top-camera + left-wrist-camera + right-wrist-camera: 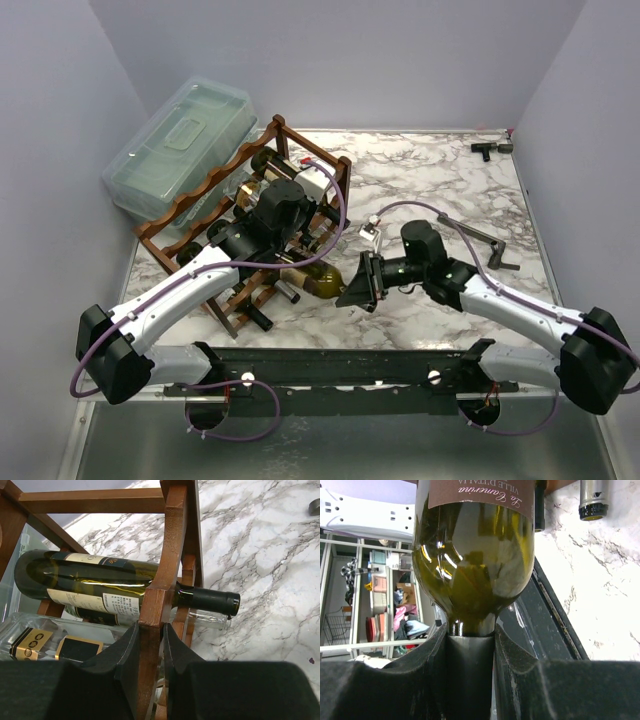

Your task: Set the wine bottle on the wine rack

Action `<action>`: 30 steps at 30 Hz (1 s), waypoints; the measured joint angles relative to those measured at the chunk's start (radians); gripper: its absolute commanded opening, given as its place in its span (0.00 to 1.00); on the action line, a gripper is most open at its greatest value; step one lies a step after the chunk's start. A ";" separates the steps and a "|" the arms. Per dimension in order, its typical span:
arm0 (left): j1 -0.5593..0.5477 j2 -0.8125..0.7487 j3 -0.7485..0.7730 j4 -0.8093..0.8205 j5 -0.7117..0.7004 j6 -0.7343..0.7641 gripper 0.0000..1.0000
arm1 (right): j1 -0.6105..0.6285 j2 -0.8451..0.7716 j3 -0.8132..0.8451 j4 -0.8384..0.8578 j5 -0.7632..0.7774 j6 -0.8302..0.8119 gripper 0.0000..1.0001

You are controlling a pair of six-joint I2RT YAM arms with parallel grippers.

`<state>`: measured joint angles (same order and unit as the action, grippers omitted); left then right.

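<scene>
Beside the wine rack (pixel 213 186), wine bottle (pixel 322 282) lying roughly level — neck pinched tight in the right gripper (pixel 470 647), base pointing toward the rack, its end hidden, left gripper (pixel 150 637) clamped shut on a rack post.

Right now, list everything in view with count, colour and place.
wine rack: one, reddish-brown wood, table's left side
wine bottle: one, olive green, by the rack's near corner
dark bottles: several, lying in the rack
clear bottle: one, just below one of them
plastic box: one, clear, behind the rack
bent bar: one, dark, table's right side
T-shaped piece: one, black, far right corner
table: one, white-grey marble
left tool: one, black, shut on a rack post
right tool: one, black, shut on the wine bottle's neck
</scene>
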<state>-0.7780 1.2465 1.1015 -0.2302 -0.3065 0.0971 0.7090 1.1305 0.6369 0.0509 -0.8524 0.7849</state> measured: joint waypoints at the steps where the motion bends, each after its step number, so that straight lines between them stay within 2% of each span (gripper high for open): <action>1: 0.000 0.000 0.000 0.000 0.000 0.000 0.01 | 0.011 0.016 0.000 0.020 0.008 0.008 0.00; 6: 0.000 0.000 0.000 0.000 0.000 0.000 0.00 | 0.058 0.109 0.017 0.132 0.054 0.060 0.00; 15: 0.000 -0.002 0.000 -0.001 0.000 0.000 0.00 | 0.134 0.317 0.149 0.280 0.177 0.106 0.00; 24: 0.000 -0.003 0.000 -0.002 -0.002 0.002 0.00 | 0.167 0.476 0.315 0.298 0.272 0.103 0.00; 30: 0.016 -0.003 0.000 0.002 -0.005 0.005 0.00 | 0.167 0.517 0.357 0.290 0.279 0.107 0.00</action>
<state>-0.7620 1.2438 1.1015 -0.2283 -0.3115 0.1017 0.8764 1.6478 0.9936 0.3408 -0.5732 0.8921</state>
